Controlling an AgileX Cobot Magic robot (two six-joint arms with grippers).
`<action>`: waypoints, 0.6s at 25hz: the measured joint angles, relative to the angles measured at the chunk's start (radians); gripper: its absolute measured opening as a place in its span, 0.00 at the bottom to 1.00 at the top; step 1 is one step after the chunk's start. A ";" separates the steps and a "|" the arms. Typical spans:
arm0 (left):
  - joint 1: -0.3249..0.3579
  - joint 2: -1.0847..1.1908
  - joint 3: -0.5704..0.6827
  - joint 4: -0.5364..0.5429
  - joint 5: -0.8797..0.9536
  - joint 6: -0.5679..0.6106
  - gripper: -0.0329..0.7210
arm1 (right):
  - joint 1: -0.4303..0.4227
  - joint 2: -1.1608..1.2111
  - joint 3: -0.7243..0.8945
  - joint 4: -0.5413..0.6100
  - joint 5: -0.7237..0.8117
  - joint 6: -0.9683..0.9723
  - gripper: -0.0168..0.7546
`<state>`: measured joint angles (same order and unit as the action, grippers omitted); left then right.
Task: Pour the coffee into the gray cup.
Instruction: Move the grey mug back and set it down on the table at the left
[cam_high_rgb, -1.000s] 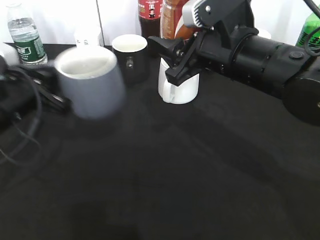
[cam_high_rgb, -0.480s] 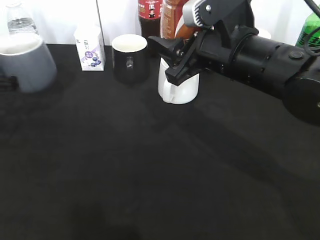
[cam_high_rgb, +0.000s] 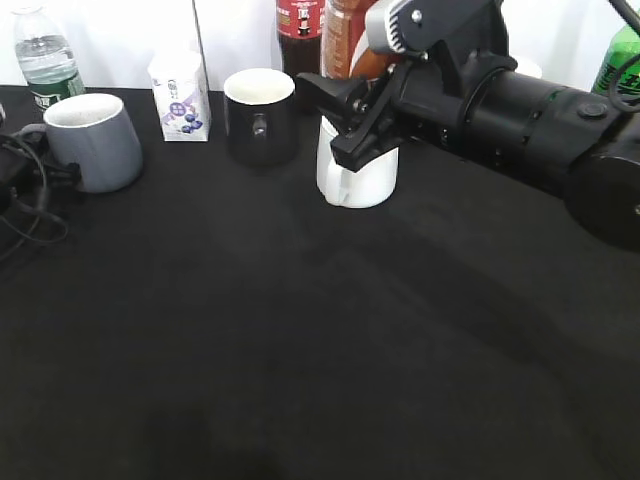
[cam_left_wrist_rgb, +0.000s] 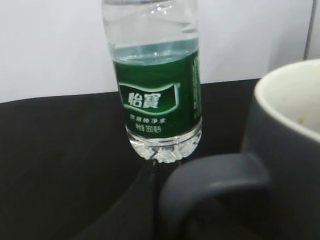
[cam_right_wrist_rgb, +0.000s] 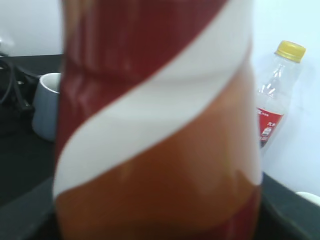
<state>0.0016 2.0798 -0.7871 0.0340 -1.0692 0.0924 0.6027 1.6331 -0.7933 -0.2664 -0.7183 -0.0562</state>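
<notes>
From the exterior view, the matte black cloth tabletop (cam_high_rgb: 300, 330) carries three smooth mugs: the gray cup (cam_high_rgb: 92, 141) at far left, a glossy black mug (cam_high_rgb: 259, 116) and a white mug (cam_high_rgb: 356, 175), with a small carton (cam_high_rgb: 179, 95) and a clear water bottle (cam_high_rgb: 43, 62) behind, while the right hand (cam_high_rgb: 345, 115) hangs over the white mug beside the coffee bottle (cam_high_rgb: 345, 38).

The left wrist view shows the gray cup's rounded handle (cam_left_wrist_rgb: 210, 187) and pale interior up close (the left hand itself is a dark blur at the handle), with one ribbed clear bottle wearing a green label behind it.

The right wrist view is filled by the coffee bottle's (cam_right_wrist_rgb: 155, 125) red, white and brown wrapper, seemingly between the fingers, though whether they are closed on it I cannot tell.
</notes>
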 joint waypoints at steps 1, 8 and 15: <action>0.000 0.003 -0.001 0.000 -0.010 -0.001 0.13 | 0.000 0.000 0.000 0.000 0.000 0.000 0.71; 0.000 -0.016 0.044 -0.002 -0.046 -0.007 0.48 | 0.000 0.000 0.000 0.015 0.000 0.000 0.71; -0.023 -0.303 0.331 -0.002 -0.057 -0.010 0.48 | 0.000 0.000 0.000 0.100 0.000 0.006 0.71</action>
<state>-0.0209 1.7768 -0.4561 0.0316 -1.1266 0.0822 0.6027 1.6331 -0.7933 -0.1665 -0.7183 -0.0501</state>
